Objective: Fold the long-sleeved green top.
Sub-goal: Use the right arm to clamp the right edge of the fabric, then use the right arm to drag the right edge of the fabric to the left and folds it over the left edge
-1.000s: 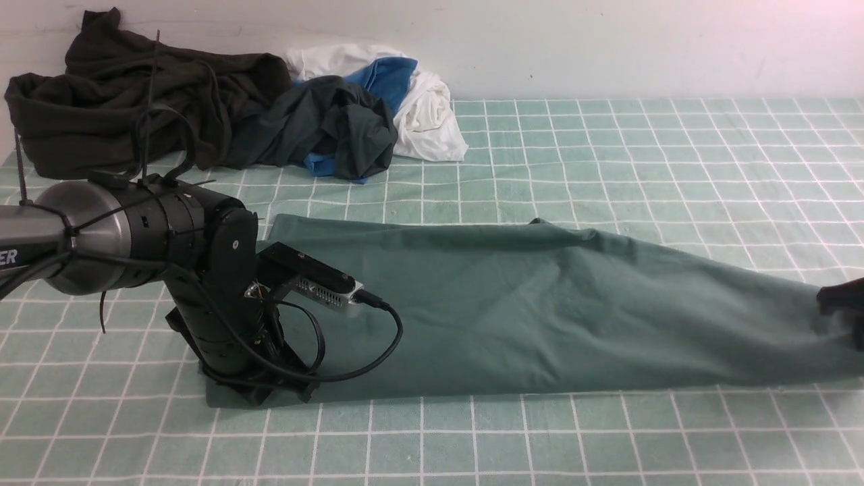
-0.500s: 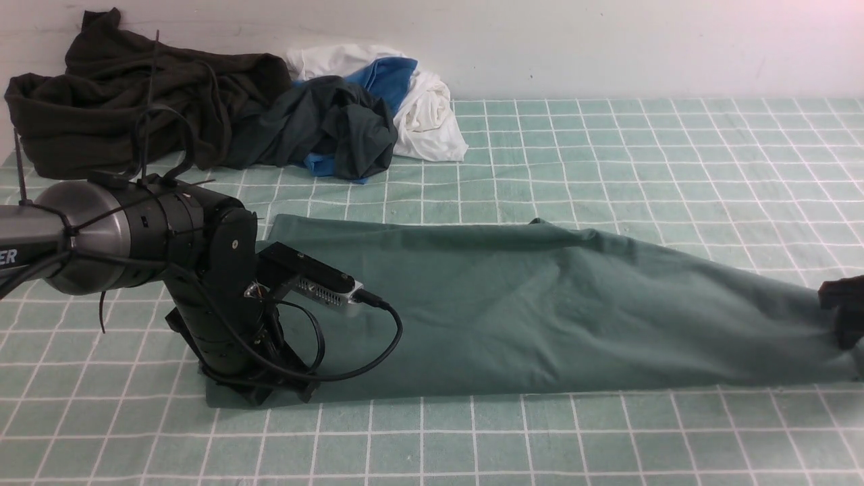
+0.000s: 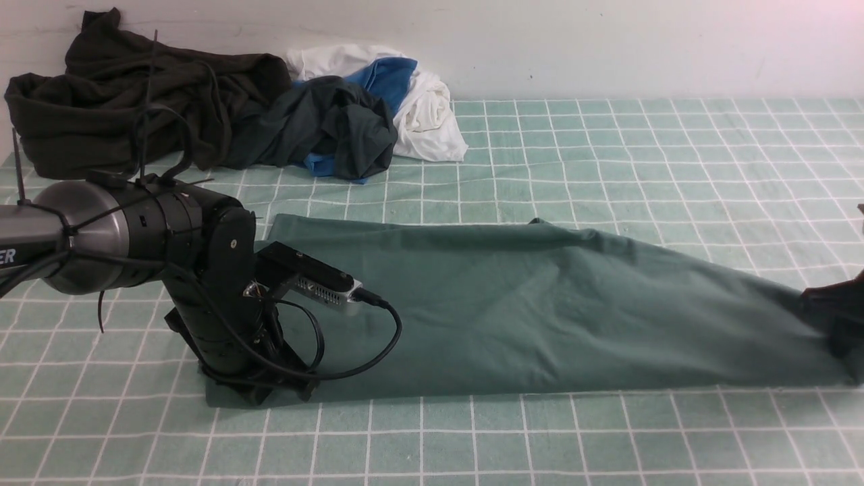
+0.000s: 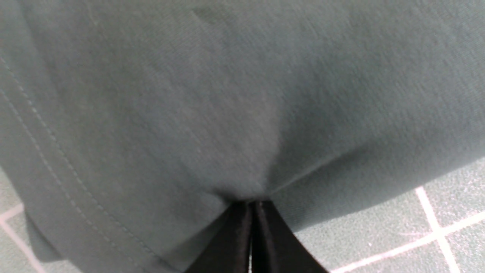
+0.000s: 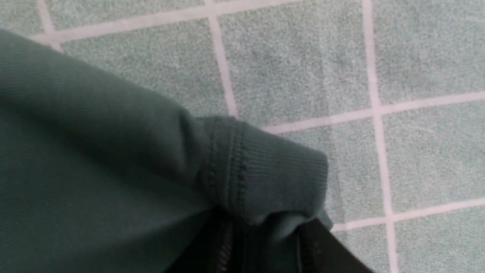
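Between the two grippers the green long-sleeved top (image 3: 540,310) lies as one long band, its near edge straight along a grid line and its far edge running back from the left gripper (image 4: 252,204) to a small peak midway. Bare checked table cover (image 3: 607,155) lies open on the near side of both grippers and far beyond the right gripper (image 5: 269,235), up to the wall (image 3: 607,47). Beyond the left gripper, well apart from it, a dark olive-black garment (image 3: 121,101) and a dark teal-grey garment (image 3: 324,128) with blue and white cloth (image 3: 425,101) crowd the back corner. The left arm (image 3: 135,236) comes in level, its wrist bent steeply down onto the band's end, a cable (image 3: 378,344) looping beside it. Its fingers are pressed together, pushing down on the cloth just inside the double-stitched hem (image 4: 57,170). The right gripper shows only at the frame's edge in the front view, low over the other end; its two black fingers (image 5: 223,246) sit either side of a bunched fold under the ribbed cuff (image 5: 265,170), nipping it. The knit is plain muted sage, smooth but for soft ridges slanting toward the right gripper, where it lifts slightly off the table.
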